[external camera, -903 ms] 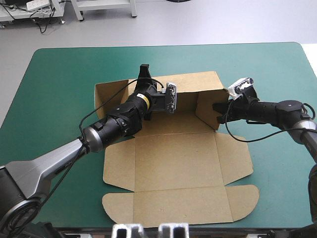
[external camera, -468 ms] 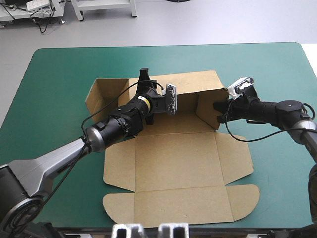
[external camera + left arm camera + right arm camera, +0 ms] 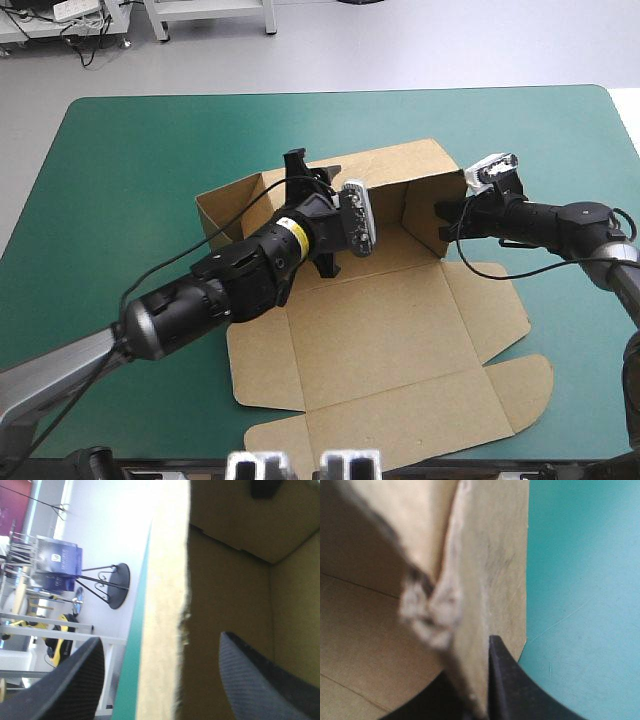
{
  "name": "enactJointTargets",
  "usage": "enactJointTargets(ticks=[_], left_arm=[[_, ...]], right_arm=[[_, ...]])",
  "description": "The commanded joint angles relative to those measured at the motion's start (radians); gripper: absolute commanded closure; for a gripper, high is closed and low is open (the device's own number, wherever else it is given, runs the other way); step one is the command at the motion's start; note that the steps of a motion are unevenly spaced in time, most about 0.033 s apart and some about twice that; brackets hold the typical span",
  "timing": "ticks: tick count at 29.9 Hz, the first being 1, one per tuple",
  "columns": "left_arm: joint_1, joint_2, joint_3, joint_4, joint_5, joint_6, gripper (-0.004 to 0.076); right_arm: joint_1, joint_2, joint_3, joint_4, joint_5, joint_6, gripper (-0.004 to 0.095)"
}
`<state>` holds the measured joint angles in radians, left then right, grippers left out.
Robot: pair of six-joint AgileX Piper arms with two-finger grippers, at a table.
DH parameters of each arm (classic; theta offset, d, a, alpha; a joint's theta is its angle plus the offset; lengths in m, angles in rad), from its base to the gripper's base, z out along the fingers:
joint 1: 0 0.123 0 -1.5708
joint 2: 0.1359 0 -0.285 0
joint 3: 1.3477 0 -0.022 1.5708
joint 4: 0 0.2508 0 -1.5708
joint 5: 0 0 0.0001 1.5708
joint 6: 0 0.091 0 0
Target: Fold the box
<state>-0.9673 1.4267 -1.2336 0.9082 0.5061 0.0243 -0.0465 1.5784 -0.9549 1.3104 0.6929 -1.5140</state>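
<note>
Two rounded flaps of the brown box lie flat nearest us on the teal-green tabletop, the sheet askew to its edges. Farther back the rear wall stands raised, and we see our left gripper straddle its top edge, black fingers spread. At the right end our right gripper pinches the upright side wall

Left claw astride box wall

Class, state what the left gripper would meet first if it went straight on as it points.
Probably the box: its raised wall's edge stands between the open fingers of the left gripper.
</note>
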Motion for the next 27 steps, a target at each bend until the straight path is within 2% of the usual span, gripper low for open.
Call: enactJointTargets(ticks=[1,5,7,11,14,18,23,25,27], left_arm=[[-0.007,-0.109,-0.028,0.073,0.006,-0.043,0.025],[0.022,-0.156,-0.028,0.23,0.152,-0.208,0.0308],[0.067,-0.163,-0.028,0.313,0.21,-0.295,0.0381],[0.218,-0.163,-0.028,0.358,0.235,-0.412,0.0477],[0.375,-0.163,-0.028,0.343,0.233,-0.476,0.0517],[0.585,-0.163,-0.028,0.32,0.208,-0.562,0.0535],[0.81,-0.163,-0.028,0.136,0.141,-0.586,0.054],[0.873,-0.163,-0.028,0.04,0.128,-0.581,0.054],[0.908,-0.163,-0.028,-0.056,0.123,-0.545,0.0539]], right_arm=[[0.003,-0.028,-0.02,0.035,0.061,0.047,0.0911],[0.015,-0.044,-0.02,0.018,0.087,0.082,0.0911],[0.038,-0.066,-0.02,0.003,0.08,0.106,0.0911],[0.11,-0.13,-0.02,-0.078,0.032,0.226,0.0911],[0.168,-0.18,-0.022,-0.193,-0.004,0.427,0.0911],[0.225,-0.22,-0.061,-0.408,0.001,0.711,0.0911],[0.236,-0.18,-0.2,-0.679,0.093,1.015,0.0911],[0.236,-0.136,-0.279,-0.78,0.146,1.095,0.0912],[0.236,-0.088,-0.361,-0.838,0.196,1.095,0.0913]])
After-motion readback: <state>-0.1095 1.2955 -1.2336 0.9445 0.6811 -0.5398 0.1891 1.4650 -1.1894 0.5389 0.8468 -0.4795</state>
